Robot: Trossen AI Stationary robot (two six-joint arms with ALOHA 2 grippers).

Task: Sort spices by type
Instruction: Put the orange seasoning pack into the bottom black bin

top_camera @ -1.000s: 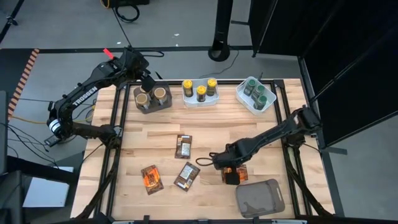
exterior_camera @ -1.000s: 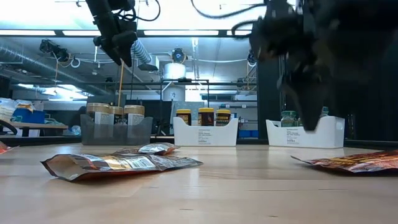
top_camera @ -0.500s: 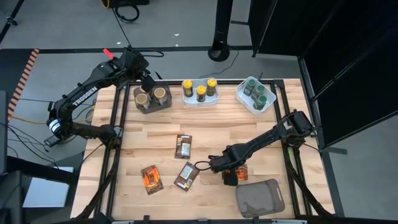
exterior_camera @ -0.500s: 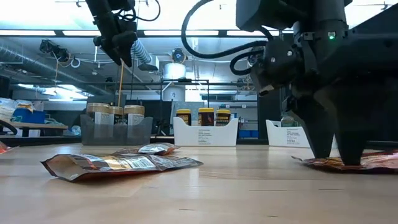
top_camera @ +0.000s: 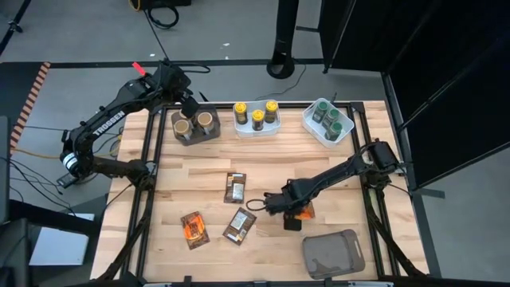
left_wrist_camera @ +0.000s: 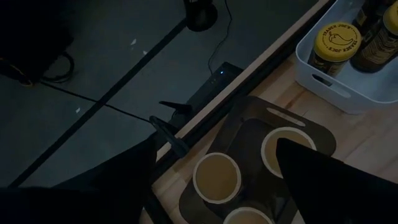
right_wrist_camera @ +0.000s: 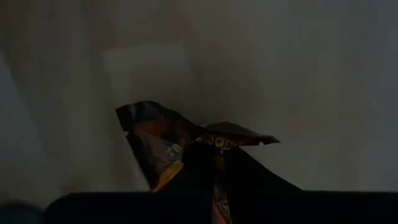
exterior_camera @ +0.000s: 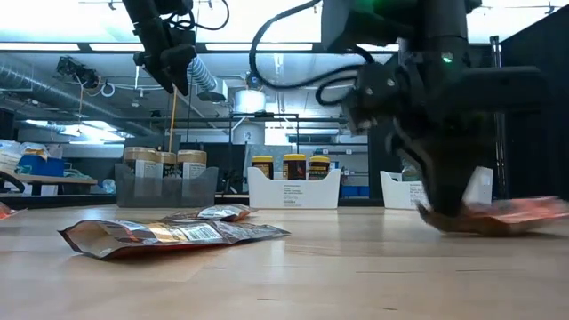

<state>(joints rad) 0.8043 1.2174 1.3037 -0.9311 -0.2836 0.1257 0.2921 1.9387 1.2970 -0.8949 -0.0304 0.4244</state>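
Observation:
An orange packet point(top_camera: 306, 211) sits at the table's near right, with my right gripper point(top_camera: 292, 218) shut on it and pointing down; the low view shows both, the packet point(exterior_camera: 511, 213) and the gripper point(exterior_camera: 449, 206). My left gripper point(top_camera: 189, 107) hangs open above a grey bin point(top_camera: 195, 127) at the far left, which holds tan-lidded jars point(left_wrist_camera: 216, 177). Flat on the wood lie two brown packets point(top_camera: 234, 187), point(top_camera: 238, 226) and another orange packet point(top_camera: 193, 229). My right gripper pinches the orange packet near one edge point(right_wrist_camera: 180, 146) between its two fingers point(right_wrist_camera: 249, 180), coming from above and pointing down. In the low view the packet sticks out sideways from the fingers, its free end point(exterior_camera: 547, 208) raised off the wood. Whether any part still rests on the table I cannot tell.
A white tray point(top_camera: 256, 127) with yellow-lidded jars and a white tray point(top_camera: 317, 127) with green-lidded jars stand along the far edge. A second grey bin point(top_camera: 333, 253) lies at the near right corner, close to my right gripper. Bare wood spans the middle.
My right gripper has come down onto the orange packet, shifted a little toward the far edge, and shut on it. The packet, flat on the table before, now has its free end raised.

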